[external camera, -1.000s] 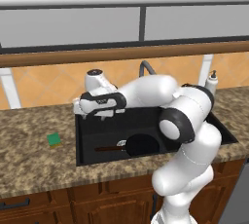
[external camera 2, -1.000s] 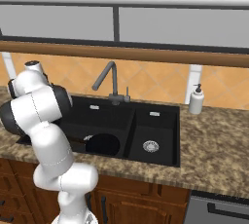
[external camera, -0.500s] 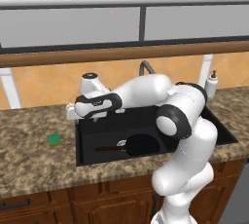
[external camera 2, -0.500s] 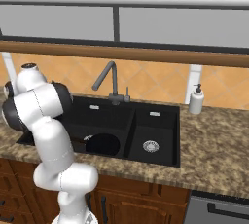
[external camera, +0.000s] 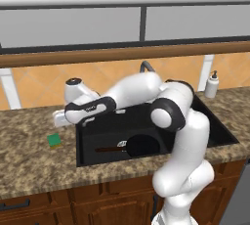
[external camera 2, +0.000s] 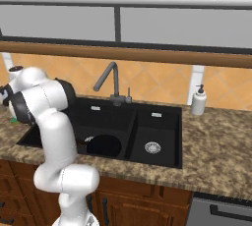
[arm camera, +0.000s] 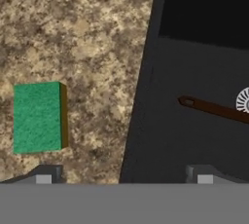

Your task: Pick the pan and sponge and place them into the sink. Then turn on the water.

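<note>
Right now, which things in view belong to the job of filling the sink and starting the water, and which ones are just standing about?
Belong to the job:
- pan, already lying in the sink
- sponge, on the counter left of the sink, untouched
- faucet, no stream running
- tool, open, empty

Just standing about:
- soap dispenser

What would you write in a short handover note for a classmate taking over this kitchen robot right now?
Gripper: open, empty, above the sink's left rim.
Pan: already in the large basin of the sink, handle pointing left.
Sponge: on the counter, left of the sink, not yet picked.
Faucet: no water running.
Left: grasp the sponge, drop it in the sink, turn on the water.
</note>
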### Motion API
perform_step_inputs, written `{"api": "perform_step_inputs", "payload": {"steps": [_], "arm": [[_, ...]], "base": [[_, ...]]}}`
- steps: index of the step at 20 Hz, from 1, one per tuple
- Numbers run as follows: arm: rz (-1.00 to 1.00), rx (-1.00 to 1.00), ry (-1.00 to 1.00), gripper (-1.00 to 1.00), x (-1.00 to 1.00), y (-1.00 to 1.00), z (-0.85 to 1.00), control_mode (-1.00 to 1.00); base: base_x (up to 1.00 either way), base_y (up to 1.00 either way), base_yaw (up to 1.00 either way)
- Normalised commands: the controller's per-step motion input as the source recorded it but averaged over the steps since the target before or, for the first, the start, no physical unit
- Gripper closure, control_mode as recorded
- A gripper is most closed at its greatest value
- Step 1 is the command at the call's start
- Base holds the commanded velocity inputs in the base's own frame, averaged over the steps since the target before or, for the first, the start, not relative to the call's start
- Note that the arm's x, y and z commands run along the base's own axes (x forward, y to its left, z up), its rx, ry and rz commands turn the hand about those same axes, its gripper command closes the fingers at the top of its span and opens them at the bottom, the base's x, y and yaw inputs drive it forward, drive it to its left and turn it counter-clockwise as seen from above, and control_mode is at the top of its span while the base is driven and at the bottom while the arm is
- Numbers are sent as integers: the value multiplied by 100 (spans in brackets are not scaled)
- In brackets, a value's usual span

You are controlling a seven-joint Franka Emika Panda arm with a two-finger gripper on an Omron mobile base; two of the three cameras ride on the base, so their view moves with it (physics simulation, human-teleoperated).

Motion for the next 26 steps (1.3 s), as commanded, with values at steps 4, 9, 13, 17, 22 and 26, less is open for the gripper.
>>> {"api": "perform_step_inputs", "payload": {"steps": [4, 9, 13, 17, 22, 26], "arm": [[0, -13, 2, -100, 0, 44, -19, -100], [0, -2, 0, -100, 0, 26, -9, -100], [0, 0, 0, -100, 0, 16, -7, -100], [0, 0, 3, -100, 0, 17, -23, -100], [0, 0, 1, -100, 0, 15, -17, -100], [0, 0, 0, -100, 0, 9, -10, -100]], "base": [[0, 0, 0], [0, 0, 0], [0, 0, 0], [0, 0, 0], [0, 0, 0], [0, 0, 0]]}}
